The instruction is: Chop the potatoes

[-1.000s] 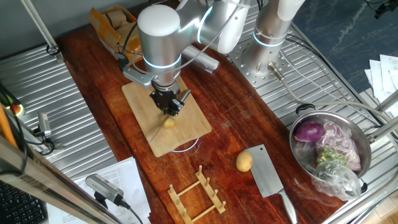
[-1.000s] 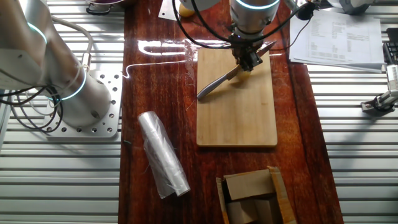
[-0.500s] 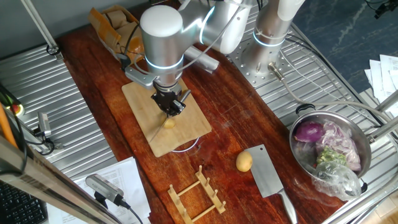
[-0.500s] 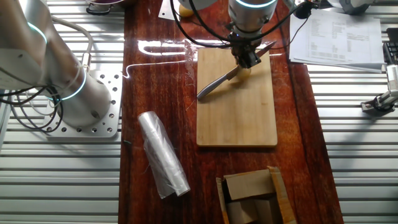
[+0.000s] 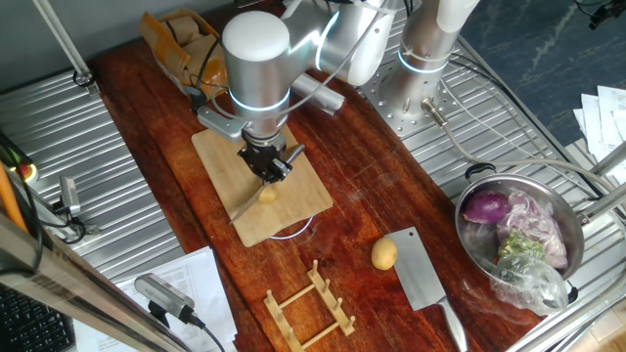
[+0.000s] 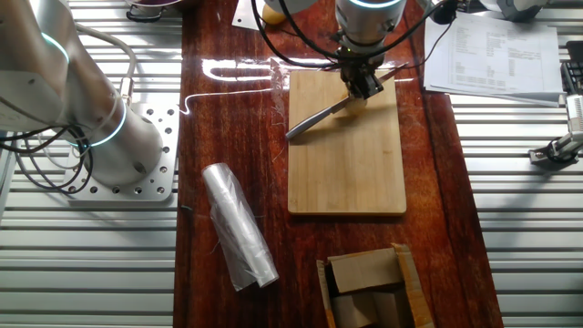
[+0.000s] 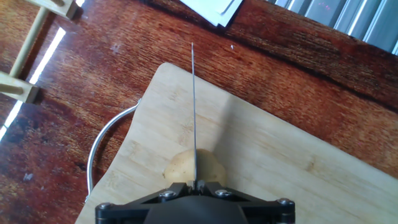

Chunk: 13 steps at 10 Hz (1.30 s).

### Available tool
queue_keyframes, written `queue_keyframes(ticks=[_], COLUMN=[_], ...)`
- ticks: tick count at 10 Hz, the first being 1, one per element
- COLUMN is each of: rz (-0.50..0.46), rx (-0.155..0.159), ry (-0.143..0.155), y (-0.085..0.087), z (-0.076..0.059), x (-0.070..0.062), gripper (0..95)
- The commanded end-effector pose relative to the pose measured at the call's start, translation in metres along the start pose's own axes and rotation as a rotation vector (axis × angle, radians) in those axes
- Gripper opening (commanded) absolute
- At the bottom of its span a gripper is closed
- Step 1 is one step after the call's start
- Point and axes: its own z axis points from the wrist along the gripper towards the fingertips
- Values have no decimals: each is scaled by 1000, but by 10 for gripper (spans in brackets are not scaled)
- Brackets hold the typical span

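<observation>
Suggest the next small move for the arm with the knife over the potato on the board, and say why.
Probably press the knife straight down. The gripper holds it edge-down, its blade lined up across the middle of the potato on the cutting board, and that potato looks whole. A second potato waits on the table beside the cleaver.

Bare board [image 6: 351, 173] lies near the cardboard box [image 6: 369, 287]; the plastic roll [image 6: 239, 228] lies off to its left.

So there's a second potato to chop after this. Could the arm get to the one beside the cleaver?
Probably yes: that potato lies in the open on the table, nothing over it, though the gripper holds a knife.
</observation>
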Motion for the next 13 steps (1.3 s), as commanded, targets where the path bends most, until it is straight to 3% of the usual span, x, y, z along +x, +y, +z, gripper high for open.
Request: queue_keyframes(ticks=[1,13], rz=[-5,-15], rx=[6,-6], ry=[5,40], y=[0,0], z=[1,1], x=[0,0], gripper=[0,0])
